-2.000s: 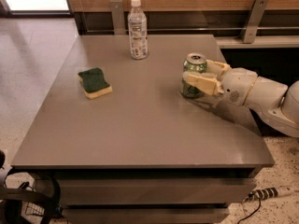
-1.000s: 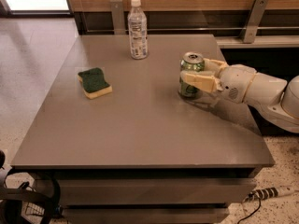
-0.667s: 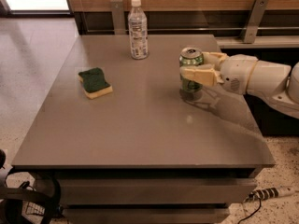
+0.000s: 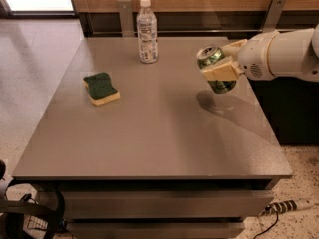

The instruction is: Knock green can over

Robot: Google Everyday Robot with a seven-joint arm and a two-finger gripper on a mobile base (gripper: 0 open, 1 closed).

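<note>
The green can (image 4: 216,66) is an olive-green drink can with a silver top. It hangs tilted in the air above the right part of the grey table (image 4: 149,133), its top leaning left, with its shadow on the table below. My gripper (image 4: 220,61) comes in from the right on a white arm and is shut on the can, one pale finger (image 4: 218,72) across its front.
A clear plastic bottle with a white cap (image 4: 146,31) stands upright at the table's back. A dark green and yellow sponge (image 4: 101,88) lies on the left part. A dark cabinet (image 4: 294,108) stands right of the table. Cables lie on the floor.
The can stood on the table with my gripper around it. Now the gripper has lifted it up off the surface and tilted it.
</note>
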